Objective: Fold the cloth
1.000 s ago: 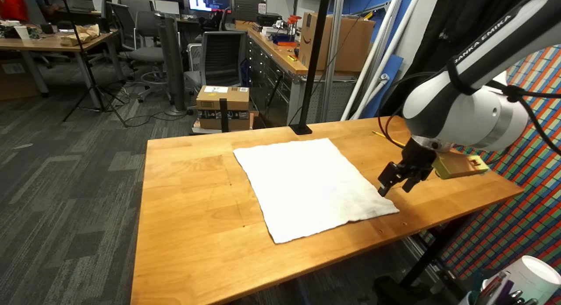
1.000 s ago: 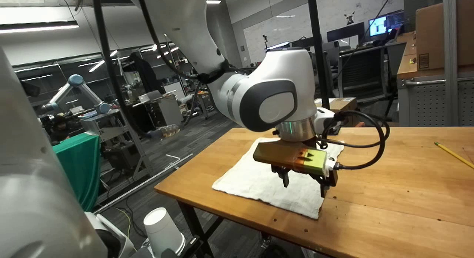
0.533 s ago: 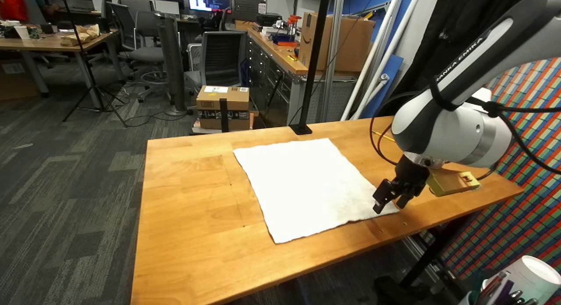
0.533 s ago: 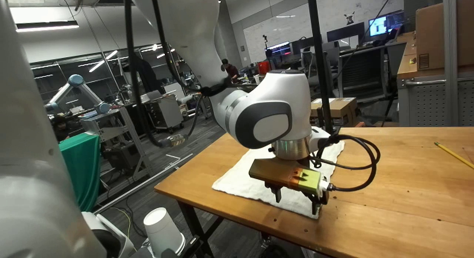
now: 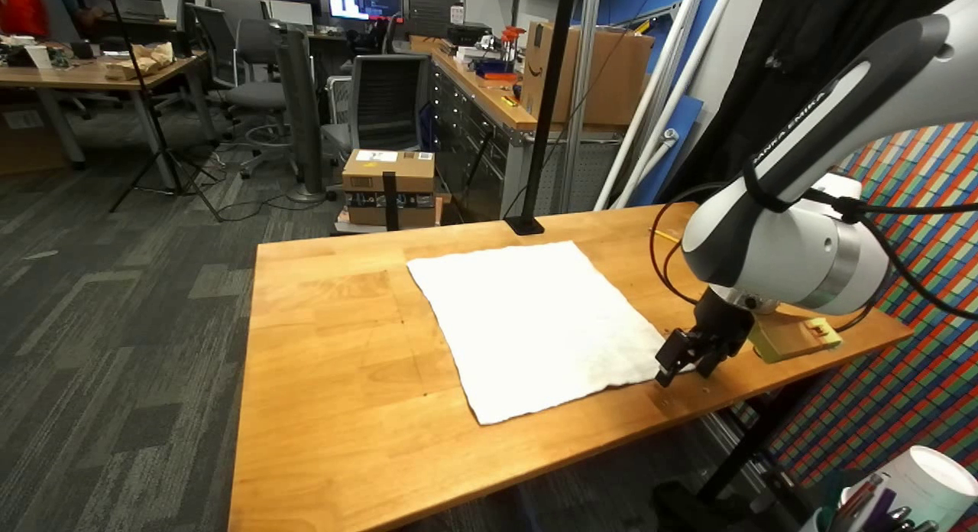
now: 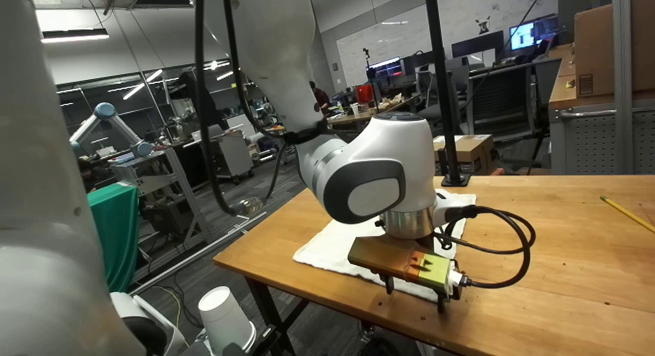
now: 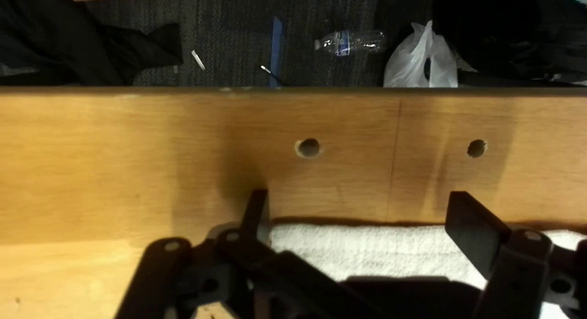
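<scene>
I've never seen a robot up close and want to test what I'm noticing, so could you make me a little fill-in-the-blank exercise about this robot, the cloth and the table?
The cloth spread on the table is ____ in colour.
In the wrist view, the fingers are not closed but ____.
The wrist view shows exactly ____ round holes near the table's edge.
The pencil on the table is mostly ____ in colour.

Missing words: white; open; two; yellow.

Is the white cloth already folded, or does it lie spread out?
Spread out: in an exterior view, the cloth lies flat on the table with no fold visible; the end effector hides a small part of it.
</scene>
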`<state>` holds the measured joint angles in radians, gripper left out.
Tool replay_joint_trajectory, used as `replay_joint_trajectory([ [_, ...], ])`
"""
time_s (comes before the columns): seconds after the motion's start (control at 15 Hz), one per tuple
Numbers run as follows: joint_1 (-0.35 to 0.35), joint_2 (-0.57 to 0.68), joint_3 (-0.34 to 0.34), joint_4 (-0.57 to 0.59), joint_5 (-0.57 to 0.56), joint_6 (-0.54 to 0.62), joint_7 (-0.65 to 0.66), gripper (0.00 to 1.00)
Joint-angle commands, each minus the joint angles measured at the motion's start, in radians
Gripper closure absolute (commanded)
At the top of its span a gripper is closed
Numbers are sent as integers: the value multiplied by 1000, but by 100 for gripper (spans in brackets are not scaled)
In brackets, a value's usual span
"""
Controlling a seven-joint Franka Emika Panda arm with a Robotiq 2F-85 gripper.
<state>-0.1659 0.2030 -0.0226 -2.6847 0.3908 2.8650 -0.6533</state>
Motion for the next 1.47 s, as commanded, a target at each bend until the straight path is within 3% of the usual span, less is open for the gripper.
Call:
replay_joint_trajectory([
  [0.0,2,28,25,-8,28,168,-20,0],
  [0.4,3,83,60,-8,13,325,6,0],
  [0.47,7,92,58,-10,14,338,16,25],
  [0.6,11,98,58,-12,16,349,25,34],
  [1.13,85,65,37,-70,25,348,77,94],
  [1.4,207,68,33,-59,54,310,129,100],
])
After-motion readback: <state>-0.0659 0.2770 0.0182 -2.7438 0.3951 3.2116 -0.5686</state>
